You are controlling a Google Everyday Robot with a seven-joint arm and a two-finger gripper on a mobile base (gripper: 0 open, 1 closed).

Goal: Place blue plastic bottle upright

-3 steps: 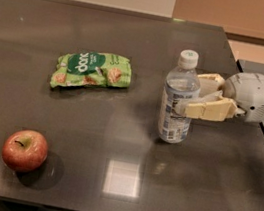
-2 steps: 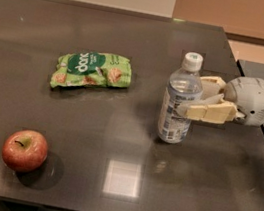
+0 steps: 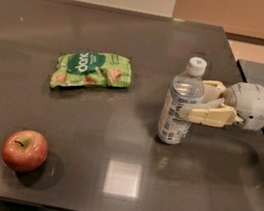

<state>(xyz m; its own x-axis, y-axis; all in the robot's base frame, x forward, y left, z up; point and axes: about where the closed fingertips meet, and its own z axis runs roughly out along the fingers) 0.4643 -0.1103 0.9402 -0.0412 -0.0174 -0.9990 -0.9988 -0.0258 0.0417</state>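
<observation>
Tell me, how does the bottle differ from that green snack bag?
The blue plastic bottle stands nearly upright on its base, while the green snack bag lies flat. The bottle is clear with a white cap, whereas the bag is opaque green. The gripper, reaching in from the right, holds the bottle between its fingers; nothing touches the bag, which lies to the left. Both rest on the dark table.

Worktop (image 3: 216, 203): snack bag (image 3: 91, 70) rear left; apple (image 3: 25, 150) front left; blue plastic bottle (image 3: 177, 110) standing right of centre; gripper (image 3: 199, 100) at its right side.
</observation>
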